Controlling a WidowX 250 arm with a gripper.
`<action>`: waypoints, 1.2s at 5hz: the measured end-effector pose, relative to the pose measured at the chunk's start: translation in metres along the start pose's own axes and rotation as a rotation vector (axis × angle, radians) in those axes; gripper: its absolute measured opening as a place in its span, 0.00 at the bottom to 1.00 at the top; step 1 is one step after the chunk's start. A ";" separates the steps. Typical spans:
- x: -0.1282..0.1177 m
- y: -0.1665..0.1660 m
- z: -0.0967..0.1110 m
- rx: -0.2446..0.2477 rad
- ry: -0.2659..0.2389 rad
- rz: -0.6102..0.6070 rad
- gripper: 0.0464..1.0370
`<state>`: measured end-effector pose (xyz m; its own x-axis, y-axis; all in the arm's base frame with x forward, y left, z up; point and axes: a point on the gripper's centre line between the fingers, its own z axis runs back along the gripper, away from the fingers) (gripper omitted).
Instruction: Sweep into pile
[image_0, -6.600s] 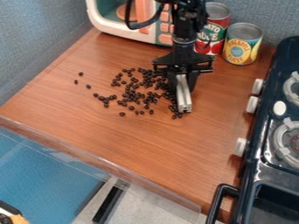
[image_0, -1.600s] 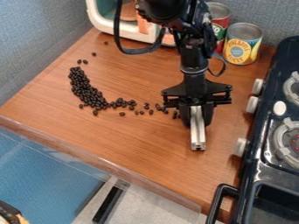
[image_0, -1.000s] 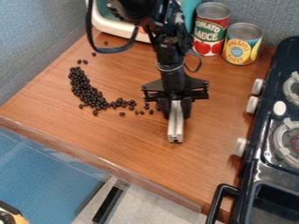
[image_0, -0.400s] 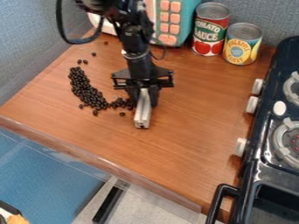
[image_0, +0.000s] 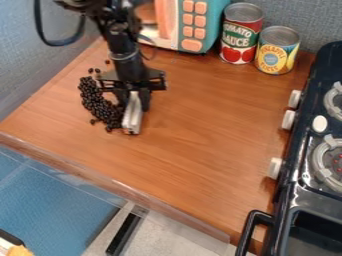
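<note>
On the tabletop (image_0: 194, 165), the dark beans (image_0: 99, 106) are heaped near the left edge, with a few strays toward the far left corner. Beside the heap's right side, the gripper (image_0: 134, 100) is clamped on a pale metal bar (image_0: 132, 120), which hides part of what lies behind. A toy microwave (image_0: 215, 20), partly blocked by the arm, red can (image_0: 241, 37) and yellow-labelled can (image_0: 276, 52) stand along the far edge; a toy stove (image_0: 294, 182) flanks the right edge.
</note>
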<state>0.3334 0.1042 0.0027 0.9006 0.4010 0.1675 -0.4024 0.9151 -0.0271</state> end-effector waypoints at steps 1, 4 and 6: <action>0.005 0.017 0.000 0.030 -0.029 -0.010 0.34; -0.003 0.027 -0.001 0.014 0.021 -0.007 0.34; -0.010 -0.027 0.019 -0.115 0.193 0.094 0.34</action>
<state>0.3325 0.0747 0.0203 0.8791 0.4755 -0.0318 -0.4747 0.8677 -0.1477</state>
